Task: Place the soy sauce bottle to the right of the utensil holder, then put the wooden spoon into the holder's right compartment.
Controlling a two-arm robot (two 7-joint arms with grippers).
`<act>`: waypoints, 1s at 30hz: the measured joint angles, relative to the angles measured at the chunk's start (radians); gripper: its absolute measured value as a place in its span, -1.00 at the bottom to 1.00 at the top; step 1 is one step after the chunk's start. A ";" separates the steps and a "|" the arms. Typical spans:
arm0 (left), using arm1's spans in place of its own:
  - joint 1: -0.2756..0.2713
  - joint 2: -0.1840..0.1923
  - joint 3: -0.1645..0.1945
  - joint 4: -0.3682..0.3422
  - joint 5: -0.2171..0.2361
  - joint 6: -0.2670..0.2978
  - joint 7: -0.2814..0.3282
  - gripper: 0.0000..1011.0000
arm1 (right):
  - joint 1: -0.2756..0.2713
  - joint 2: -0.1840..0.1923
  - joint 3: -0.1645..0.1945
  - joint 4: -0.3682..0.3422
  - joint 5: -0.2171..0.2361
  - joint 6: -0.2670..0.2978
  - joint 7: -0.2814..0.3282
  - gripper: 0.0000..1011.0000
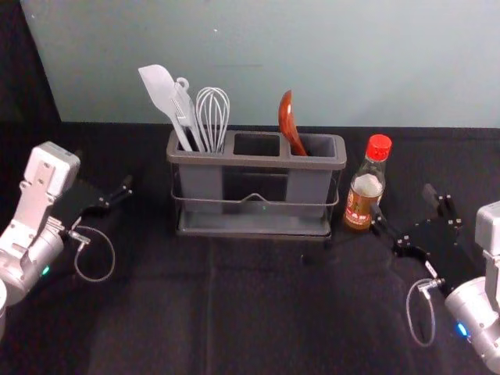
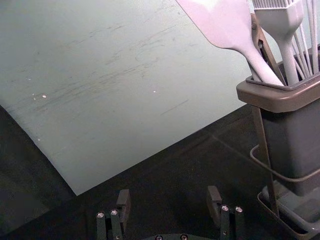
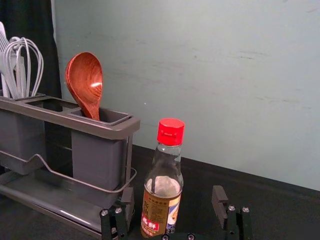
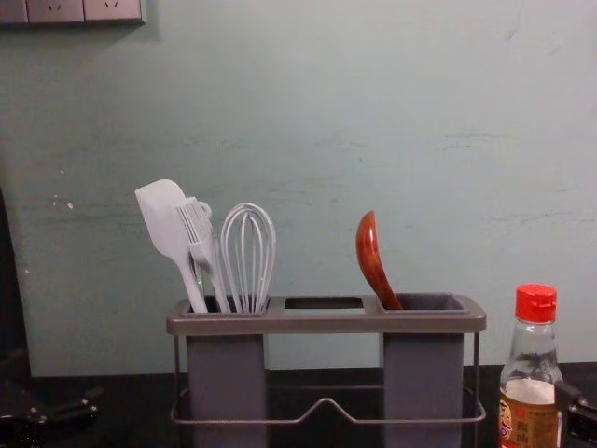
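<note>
While I peer out from my right wrist, here's the soy sauce bottle (image 3: 162,192), upright and red-capped, just beyond my right gripper (image 3: 173,194). My fingers there are spread wide and I'm not gripping it; whether one brushes the glass, I can't tell. And there's the wooden spoon (image 3: 85,77), bowl up, leaning in the right compartment (image 3: 97,160) of the utensil holder (image 3: 65,119). Lovely!

Over to my left wrist: my left gripper (image 2: 169,196) has its fingers apart too, holding nothing, near the holder's left end, where the white spatula (image 2: 225,27) pokes out. It's idle, off toward the left side of the table.

Now the head view, and the whole table (image 1: 258,312) opens up. The holder sits near the far edge, about midway along it; the bottle stands just beside the holder's right end, by its front corner. My right gripper reaches in from the table's right side, right next to the bottle.

Chest view, and it agrees: bottle right of the holder, spoon resting against the rim of the right compartment. So by my reckoning both placements are done! All that seems left is easing my right fingers clear without nudging that bottle.
</note>
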 joint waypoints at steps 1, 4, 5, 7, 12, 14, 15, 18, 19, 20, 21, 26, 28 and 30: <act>0.000 0.000 0.000 0.000 0.000 0.000 0.000 0.99 | 0.000 -0.002 0.001 0.001 -0.001 0.000 0.001 0.98; 0.000 0.000 0.000 0.000 0.000 0.000 0.000 0.99 | 0.002 -0.008 0.005 0.004 -0.006 0.000 0.007 0.98; 0.000 0.000 0.000 0.000 0.000 0.000 0.000 0.99 | 0.002 -0.009 0.006 0.005 -0.008 0.000 0.008 0.98; 0.000 0.000 0.000 0.000 0.000 0.000 0.000 0.99 | 0.003 -0.012 0.009 0.006 -0.011 0.002 0.010 0.98; 0.000 0.000 0.000 0.000 0.000 0.000 0.000 0.99 | 0.005 -0.018 0.011 0.010 -0.016 0.007 0.017 0.98; 0.000 0.000 0.000 0.000 0.000 0.000 0.000 0.99 | 0.006 -0.019 0.012 0.011 -0.017 0.009 0.021 0.98; 0.000 0.000 0.000 0.000 0.000 0.000 0.000 0.99 | 0.006 -0.020 0.013 0.013 -0.017 0.010 0.023 0.98; 0.000 0.000 0.000 0.000 0.000 0.000 0.000 0.99 | 0.008 -0.020 0.013 0.015 -0.016 0.014 0.028 0.98; 0.000 0.000 0.000 0.000 0.000 0.000 0.000 0.99 | 0.010 -0.020 0.014 0.017 -0.014 0.016 0.032 0.98; 0.000 0.000 0.000 0.000 0.000 0.000 0.000 0.99 | 0.010 -0.020 0.014 0.017 -0.014 0.017 0.032 0.98; 0.000 0.000 0.000 0.000 0.000 0.000 0.000 0.99 | 0.010 -0.020 0.014 0.017 -0.014 0.017 0.032 0.98; 0.000 0.000 0.000 0.000 0.000 0.000 0.000 0.99 | 0.010 -0.020 0.014 0.017 -0.013 0.016 0.031 0.98; 0.000 0.000 0.000 0.000 0.000 0.000 0.000 0.99 | 0.010 -0.020 0.014 0.017 -0.013 0.016 0.031 0.98; 0.000 0.000 0.000 0.000 0.000 0.000 0.000 0.99 | 0.009 -0.020 0.013 0.017 -0.013 0.016 0.031 0.98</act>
